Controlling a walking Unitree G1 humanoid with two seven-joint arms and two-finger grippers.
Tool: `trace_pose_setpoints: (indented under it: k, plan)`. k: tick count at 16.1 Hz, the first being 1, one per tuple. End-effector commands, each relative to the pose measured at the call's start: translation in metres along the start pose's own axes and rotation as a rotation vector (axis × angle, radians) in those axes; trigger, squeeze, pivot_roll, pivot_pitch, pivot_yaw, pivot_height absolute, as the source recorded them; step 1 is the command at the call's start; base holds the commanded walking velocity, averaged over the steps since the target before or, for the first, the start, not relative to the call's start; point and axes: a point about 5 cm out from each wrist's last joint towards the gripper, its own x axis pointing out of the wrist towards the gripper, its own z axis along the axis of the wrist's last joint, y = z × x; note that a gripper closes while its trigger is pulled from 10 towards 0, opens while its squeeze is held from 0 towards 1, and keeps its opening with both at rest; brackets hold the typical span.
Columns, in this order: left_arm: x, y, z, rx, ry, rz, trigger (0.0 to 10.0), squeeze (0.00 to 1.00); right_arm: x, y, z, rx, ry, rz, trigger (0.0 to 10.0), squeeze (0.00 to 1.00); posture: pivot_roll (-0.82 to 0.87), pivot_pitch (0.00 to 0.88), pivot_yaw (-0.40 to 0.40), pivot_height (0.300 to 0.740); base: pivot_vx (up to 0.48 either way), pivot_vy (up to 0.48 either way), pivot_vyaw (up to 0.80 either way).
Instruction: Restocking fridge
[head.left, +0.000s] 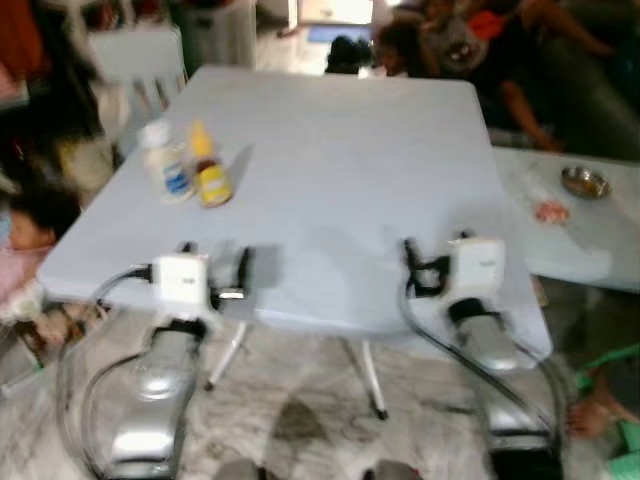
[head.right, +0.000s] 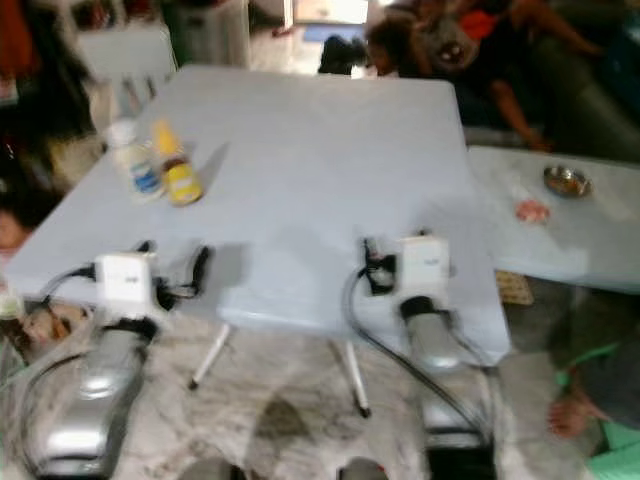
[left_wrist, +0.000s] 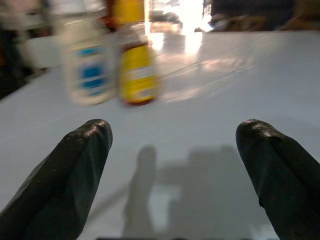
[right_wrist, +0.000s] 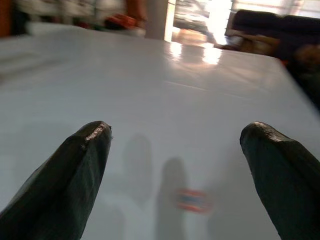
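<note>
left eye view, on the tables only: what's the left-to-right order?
white bottle → yellow bottle → left gripper → right gripper → pink item on the side table → metal bowl.

Labels on white plastic bottle (head.left: 165, 160) and yellow-capped brown bottle (head.left: 210, 170), upper left, blurred unreadable; bottle tops cut off in left wrist view.

Head stereo pair looks down over white table (head.left: 350, 150); wrist cams skim low across it, left one close on two bottles (left_wrist: 107, 60).
</note>
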Motion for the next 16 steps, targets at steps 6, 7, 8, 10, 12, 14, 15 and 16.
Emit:
trace_pose_setpoints:
  k: [6,7,8,10,12,14,15,16]
  plan:
    - [0.0013,-0.0045,0.0042,-0.008,-0.02,-0.027,10.0,0.0,-0.0002,-0.0055,0.0028,-0.013,-0.01,-0.018,10.0,0.0,-0.04,0.033,-0.005,0.74,0.0,0.396,0.0]
    - [0.0017,-0.0047,0.0044,-0.009,-0.019,-0.028,10.0,0.0,-0.0001,-0.0052,0.0029,-0.013,-0.01,-0.017,10.0,0.0,-0.04,0.034,-0.004,0.74,0.0,0.472,0.0]
    - [0.002,-0.0052,0.0049,-0.007,-0.021,-0.029,10.0,0.0,-0.0001,-0.0051,0.0028,-0.013,-0.01,-0.016,10.0,0.0,-0.04,0.034,-0.003,0.74,0.0,0.472,0.0]
    - [0.0019,-0.0055,0.0049,-0.005,-0.021,-0.03,10.0,0.0,-0.0002,-0.0051,0.0027,-0.013,-0.009,-0.015,10.0,0.0,-0.04,0.034,-0.003,0.74,0.0,0.472,0.0]
    - [0.002,-0.0057,0.005,-0.003,-0.019,-0.028,10.0,0.0,-0.0001,-0.0052,0.0027,-0.013,-0.009,-0.016,10.0,0.0,-0.04,0.035,-0.004,0.74,0.0,0.472,0.0]
    - [0.0019,-0.0054,0.0062,-0.016,-0.033,-0.018,10.0,0.0,-0.0002,-0.0053,0.0025,-0.015,-0.009,-0.017,10.0,0.0,-0.04,0.036,-0.005,0.74,0.0,0.236,0.0]
    - [0.0018,-0.0054,0.0067,-0.012,-0.034,-0.018,10.0,0.0,-0.0004,-0.0054,0.0027,-0.015,-0.009,-0.018,10.0,0.0,-0.04,0.036,-0.005,0.74,0.0,0.0,0.0]
    - [0.0019,-0.0056,0.007,-0.008,-0.035,-0.022,10.0,0.0,-0.0005,-0.0054,0.0028,-0.016,-0.01,-0.017,10.0,0.0,-0.04,0.036,-0.005,0.74,0.0,0.0,0.0]
